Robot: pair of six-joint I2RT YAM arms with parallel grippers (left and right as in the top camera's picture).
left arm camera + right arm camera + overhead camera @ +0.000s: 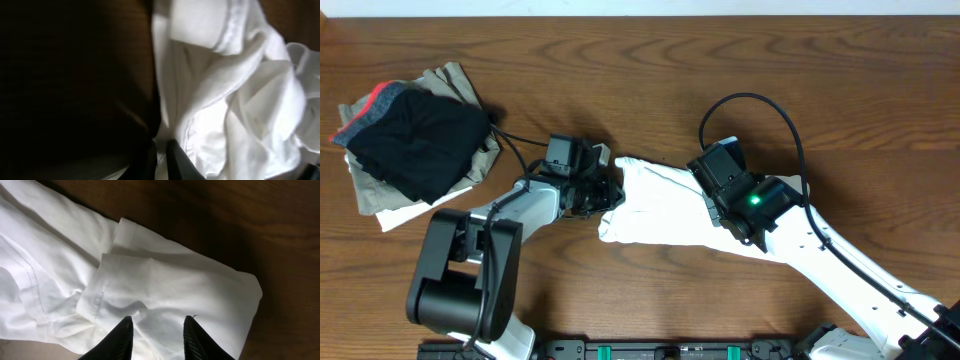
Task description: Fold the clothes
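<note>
At the far left of the wooden table [650, 60], a black garment [420, 145] with a red and grey band lies heaped on a khaki-grey garment [460, 85]. Well apart from that pile, near the middle, the left gripper [608, 192] sits low at the left end of the white garment [660, 210]. Its jaws are nearly shut at a thin edge of the cloth, and a sliver of white shows between the dark fingers [177, 165]. The garment lies crumpled in a long bundle across the table's middle. Over its right end hangs the right gripper [158, 321] with its jaws apart. Its fingertips [125, 335] are above or touching a hemmed, folded flap; I cannot tell which.
</note>
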